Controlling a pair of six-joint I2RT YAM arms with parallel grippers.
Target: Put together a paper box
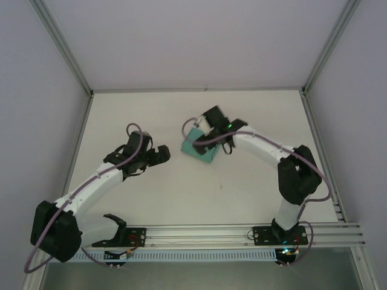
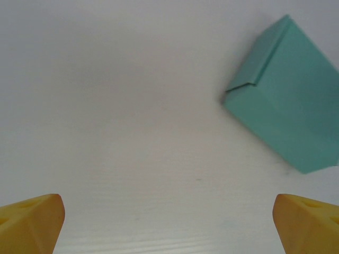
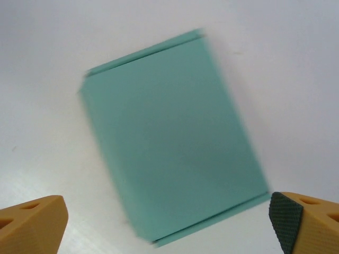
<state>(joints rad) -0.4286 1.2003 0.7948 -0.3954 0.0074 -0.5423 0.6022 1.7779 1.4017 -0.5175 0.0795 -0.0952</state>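
- Left gripper (image 1: 158,154): jaws spread wide, nothing between them, over bare table (image 1: 181,199), left of centre.
- Paper box (image 1: 198,147): folded up, lying flat on the table right of centre, apart from the left gripper.
- Right gripper (image 1: 205,128): jaws wide apart, over the box's middle, not clamping it.
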